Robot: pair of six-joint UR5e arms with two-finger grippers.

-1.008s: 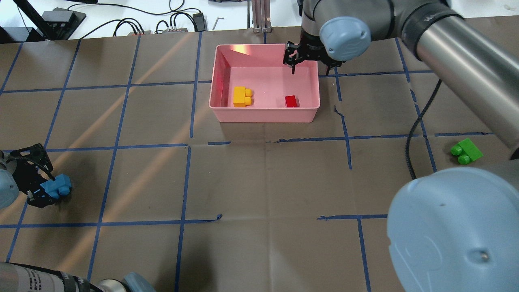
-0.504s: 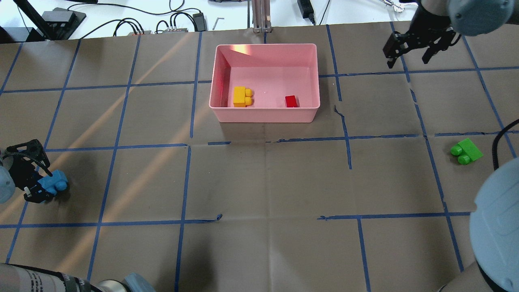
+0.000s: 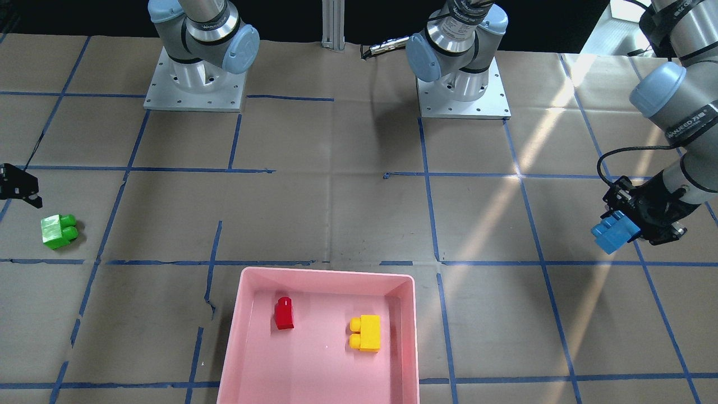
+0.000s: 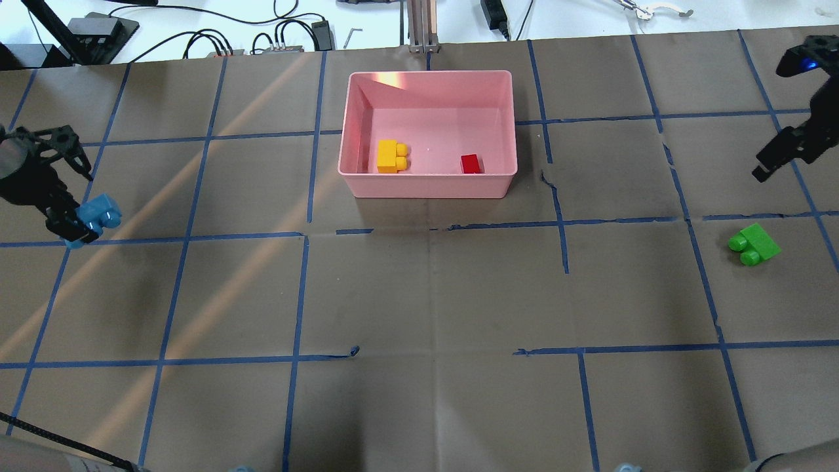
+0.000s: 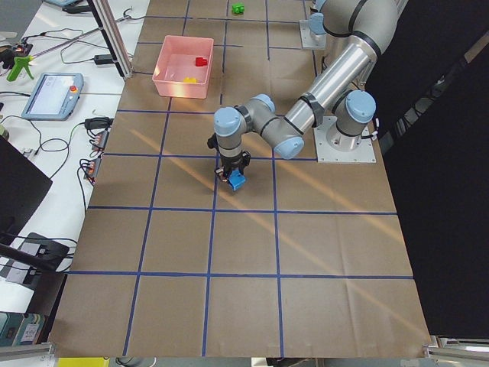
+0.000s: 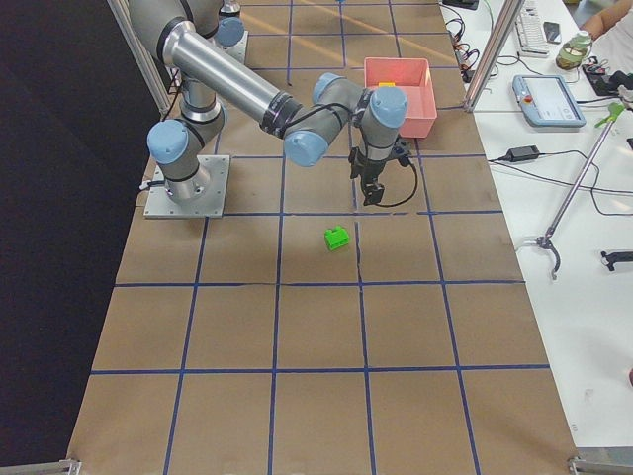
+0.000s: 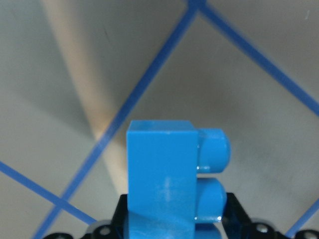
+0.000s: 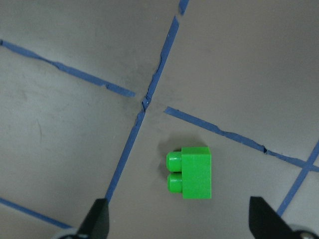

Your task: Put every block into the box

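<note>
My left gripper (image 4: 73,225) is shut on the blue block (image 4: 95,215) and holds it above the table at the far left. The left wrist view shows the blue block (image 7: 169,184) filling the space between the jaws. My right gripper (image 4: 763,169) is open and empty, hovering just beyond the green block (image 4: 754,244), which lies on the table at the right. The right wrist view shows the green block (image 8: 192,172) below, between the open fingertips (image 8: 97,221). The pink box (image 4: 426,187) holds the yellow block (image 4: 391,156) and the red block (image 4: 470,163).
Brown paper with a blue tape grid covers the table. Both arm bases (image 3: 193,84) stand at the robot's edge. Cables and a metal post (image 4: 419,26) lie beyond the box on the white far side.
My left gripper has risen and moved away from the robot with the blue block. My right arm has swung from over the box to the far right, near the green block.
</note>
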